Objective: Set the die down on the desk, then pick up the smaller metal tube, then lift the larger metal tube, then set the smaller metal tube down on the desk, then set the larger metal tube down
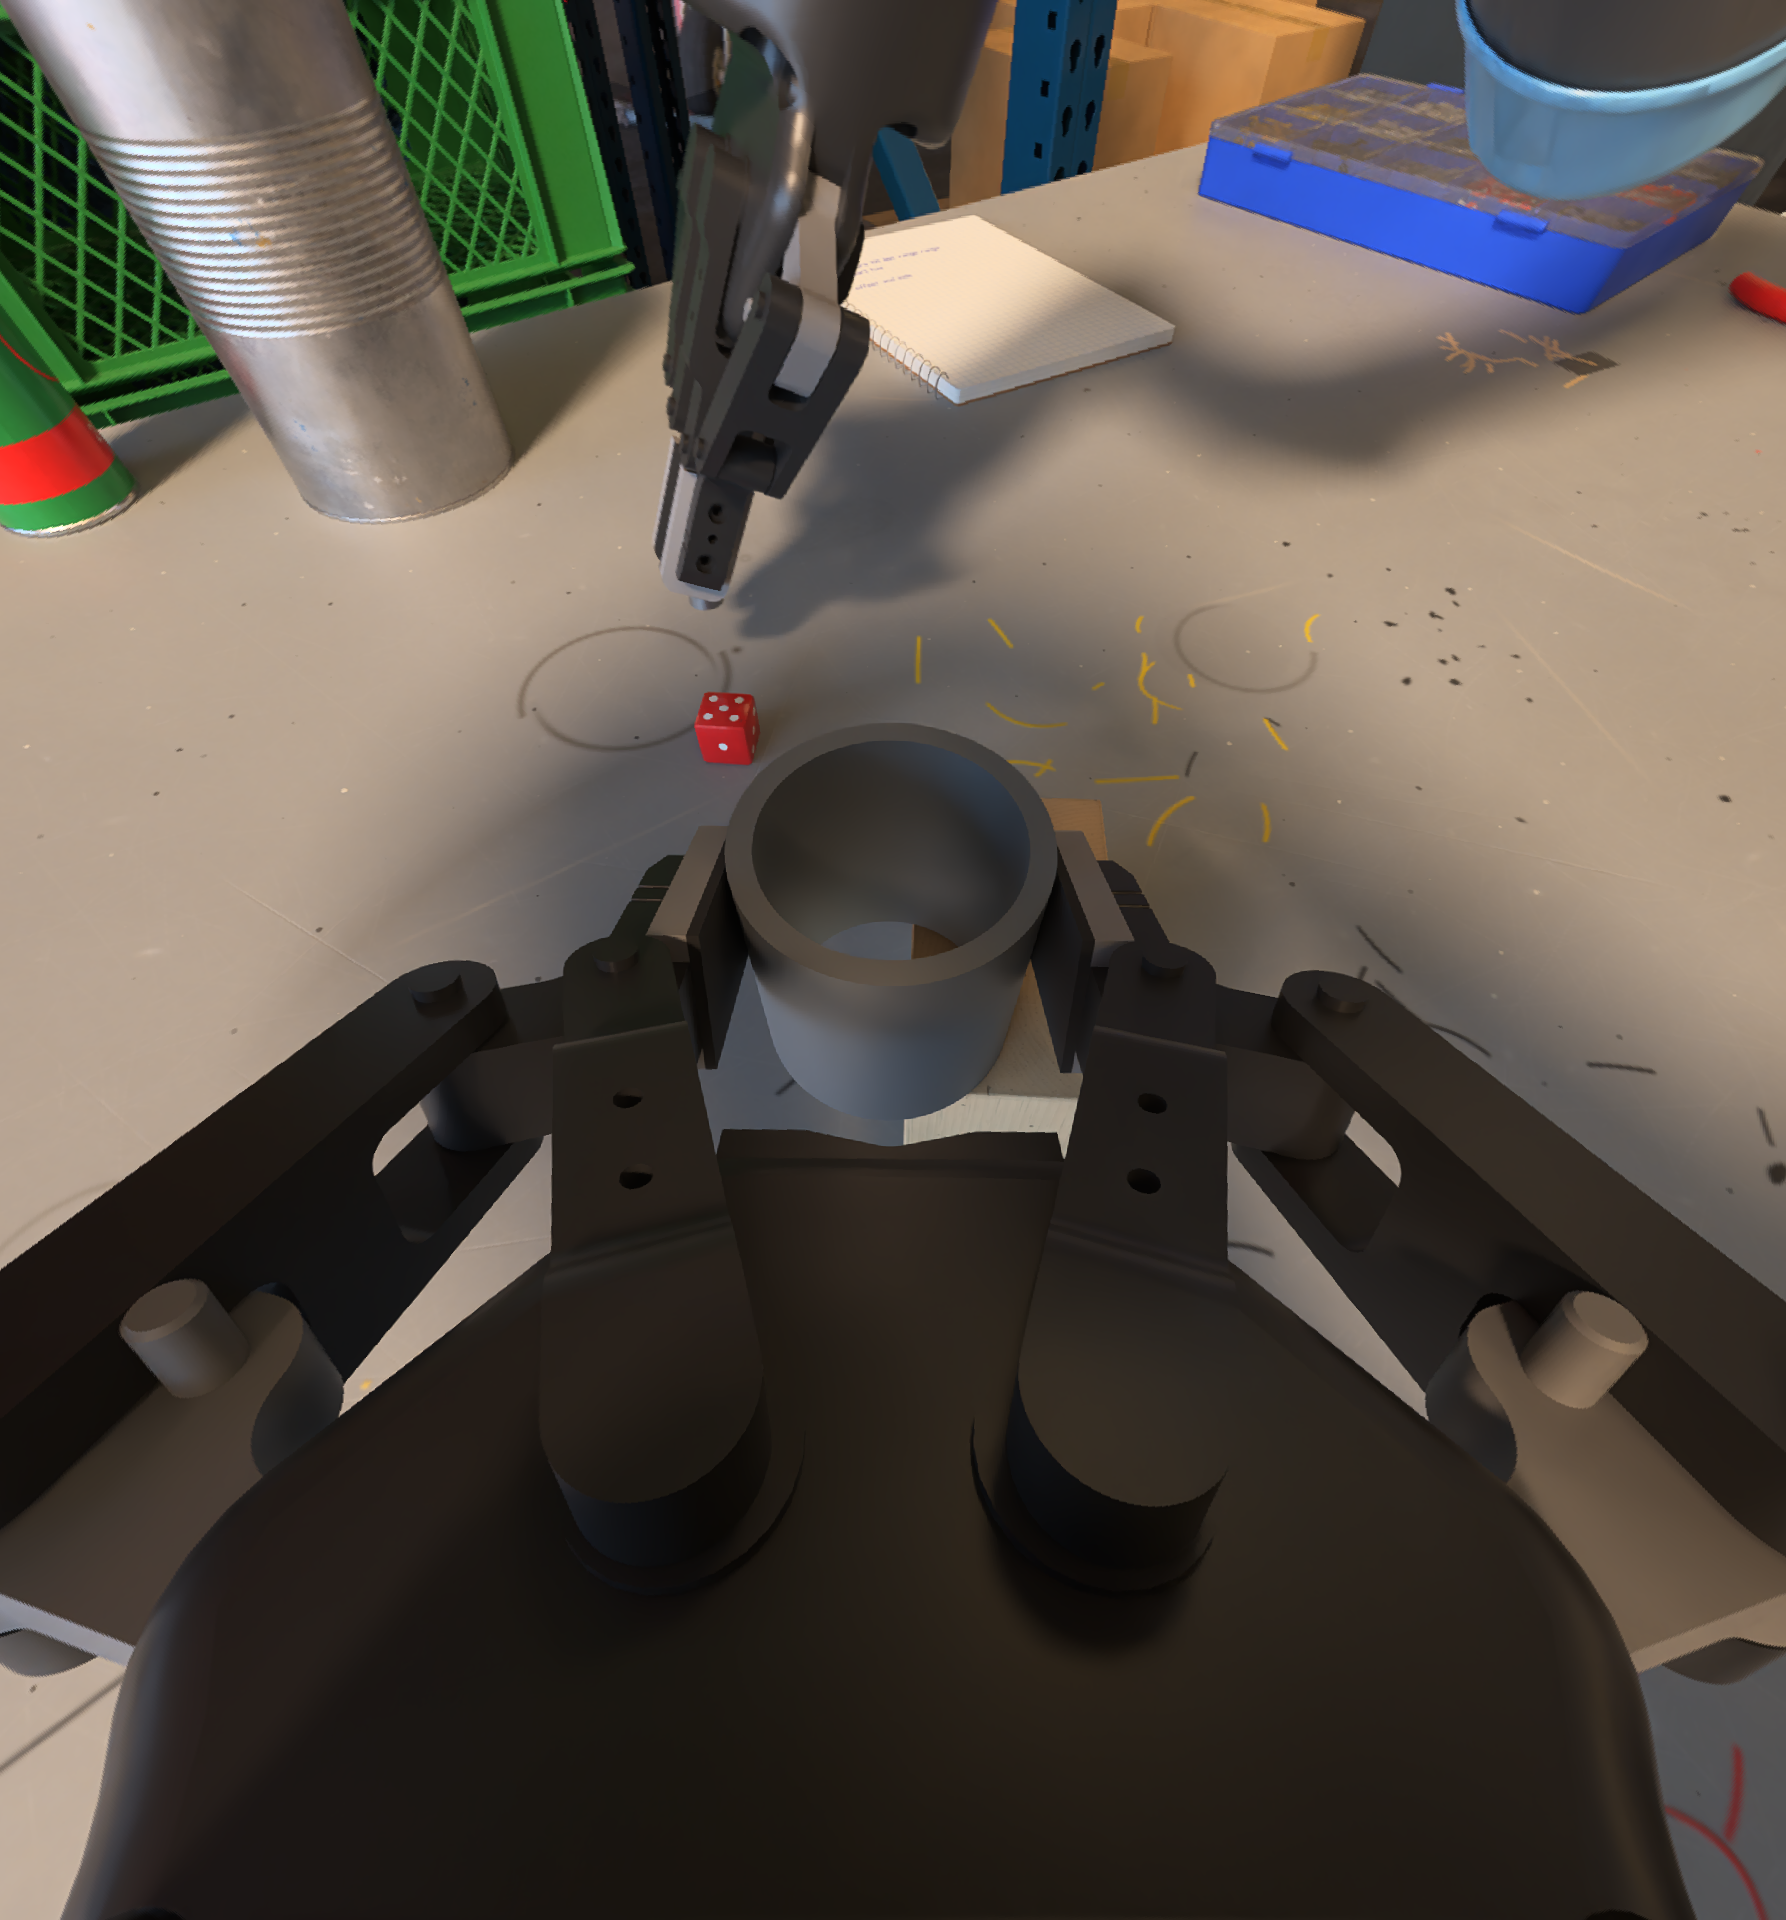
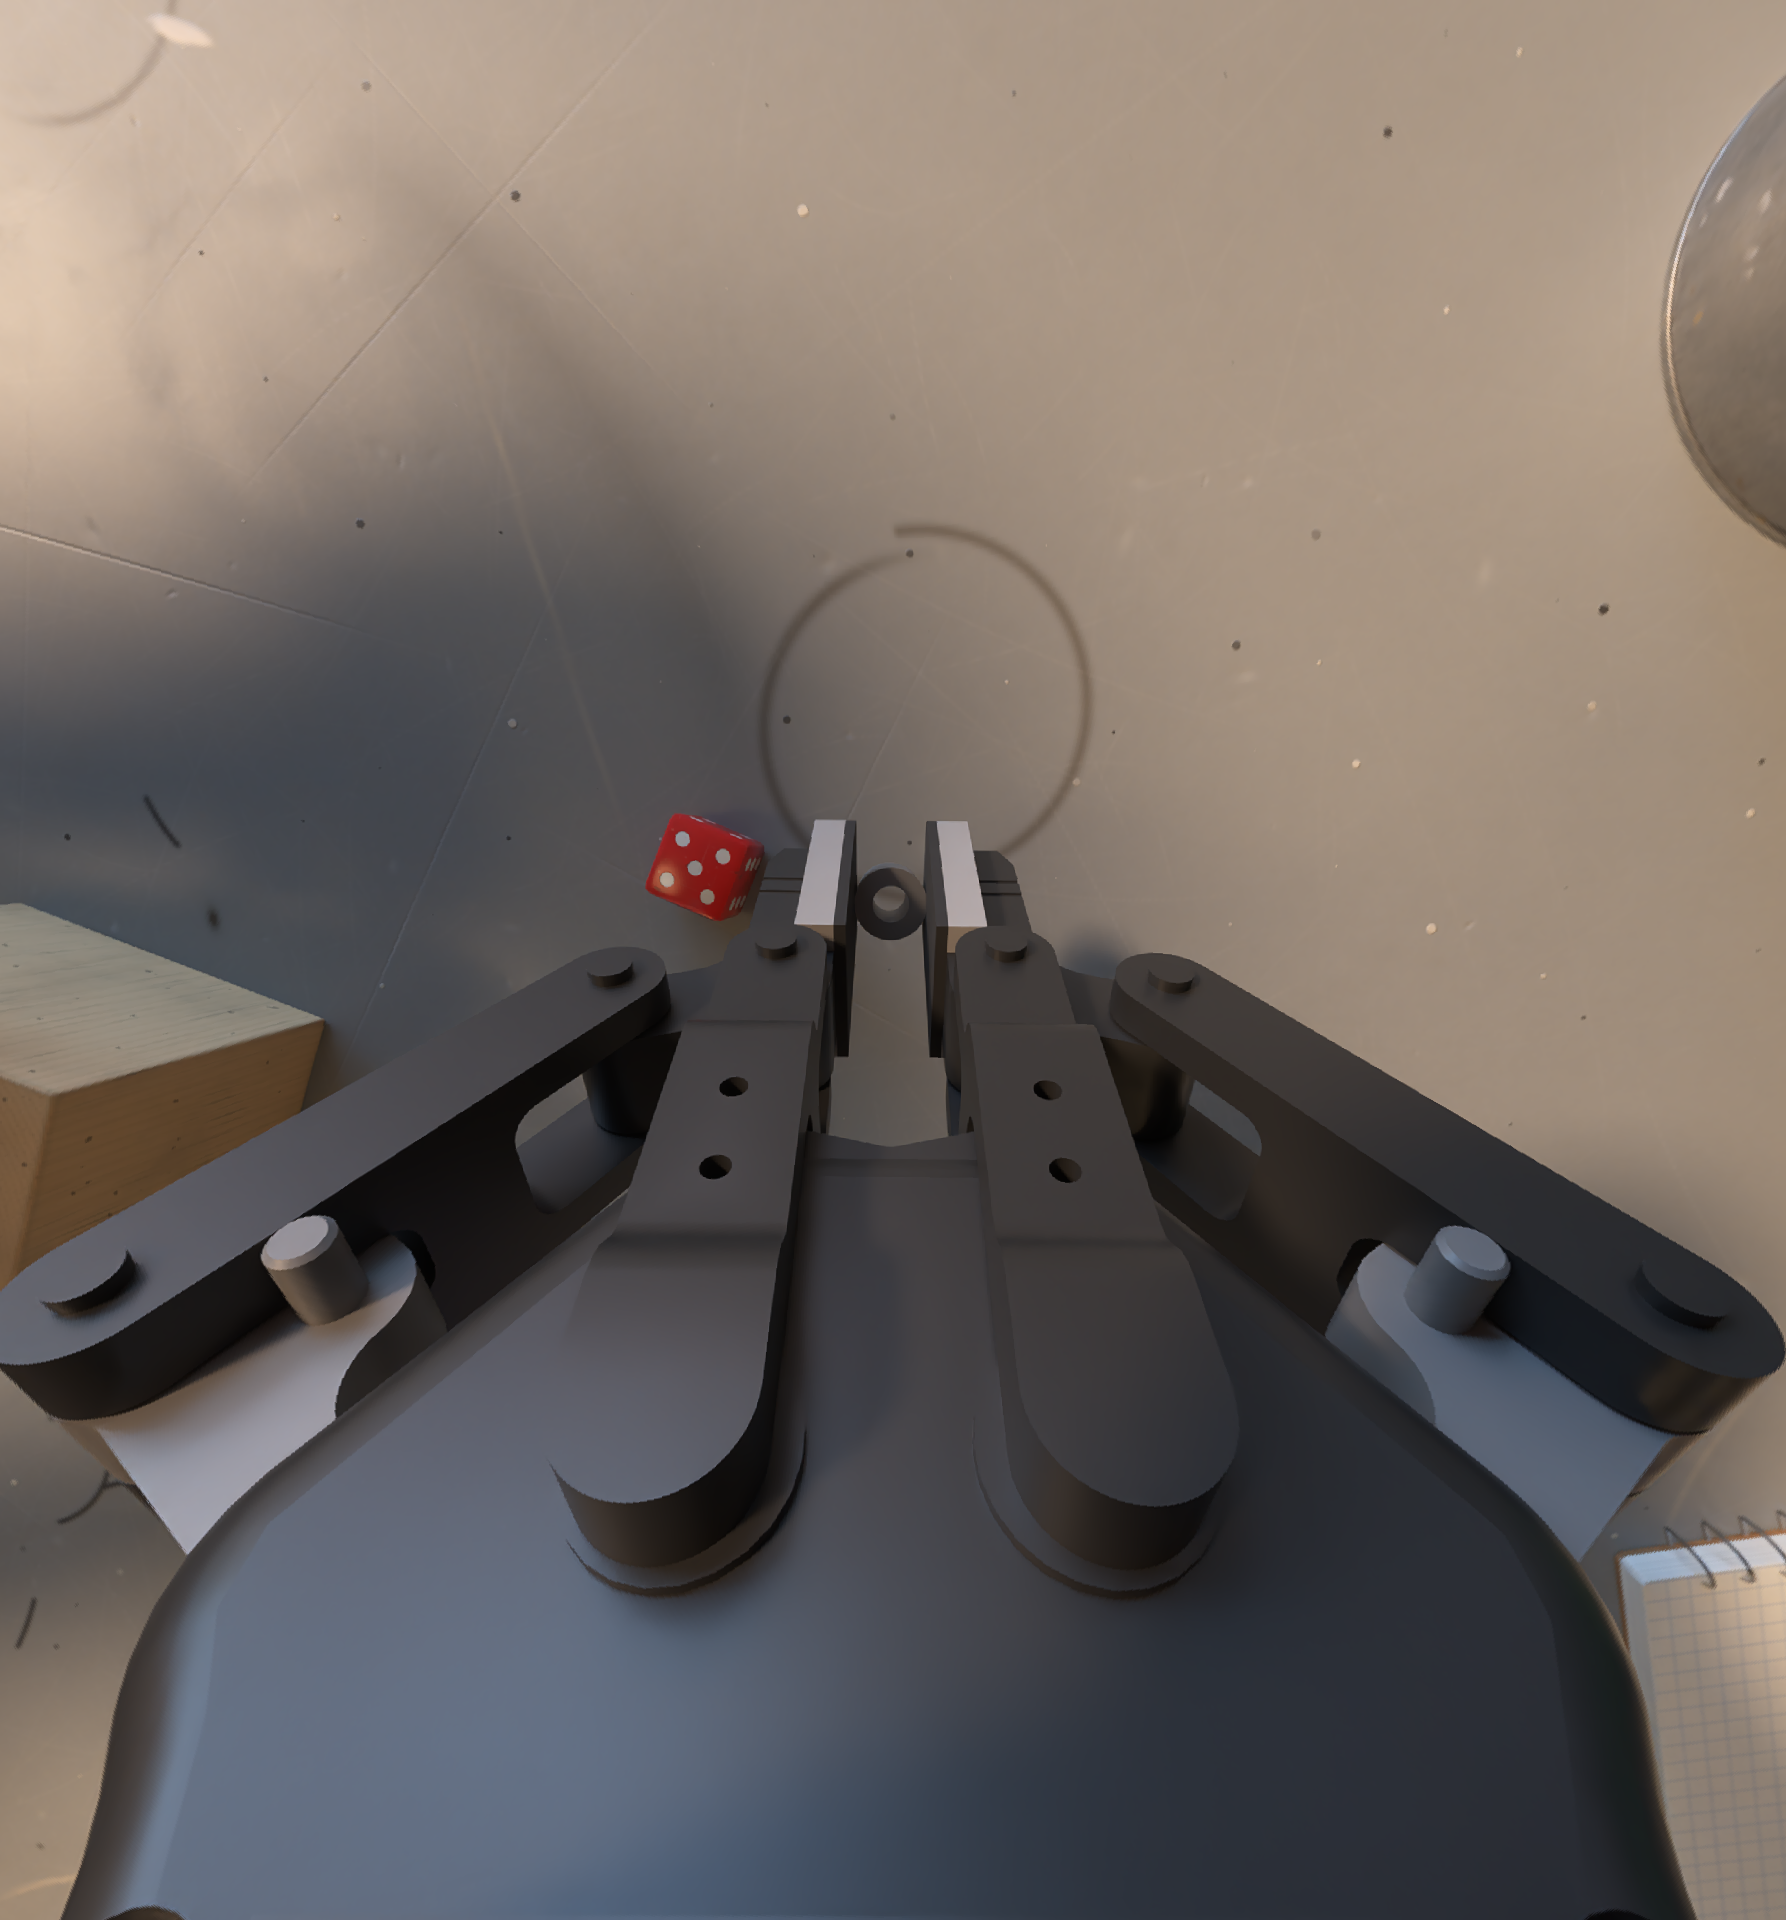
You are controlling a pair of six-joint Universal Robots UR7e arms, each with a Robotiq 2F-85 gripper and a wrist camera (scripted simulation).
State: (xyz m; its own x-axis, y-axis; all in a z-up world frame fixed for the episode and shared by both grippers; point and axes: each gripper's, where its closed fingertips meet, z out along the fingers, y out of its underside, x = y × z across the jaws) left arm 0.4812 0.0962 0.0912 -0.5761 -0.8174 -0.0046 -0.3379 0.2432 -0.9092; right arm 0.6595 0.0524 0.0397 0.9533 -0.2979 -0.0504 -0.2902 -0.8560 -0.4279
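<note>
On desk: die (image 1: 727, 727); both jaws seemingly gripping tubes.

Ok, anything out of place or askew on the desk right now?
Nothing stands out. The red die sits flat on the desk, the left gripper holds the larger metal tube upright, and the right gripper holds the smaller metal tube.

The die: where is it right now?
The die sits on the desk, just left of the larger metal tube in the left wrist view, beside the right gripper fingertips.

Red die (image 1: 727, 727) on desk (image 1: 349, 831)
</note>
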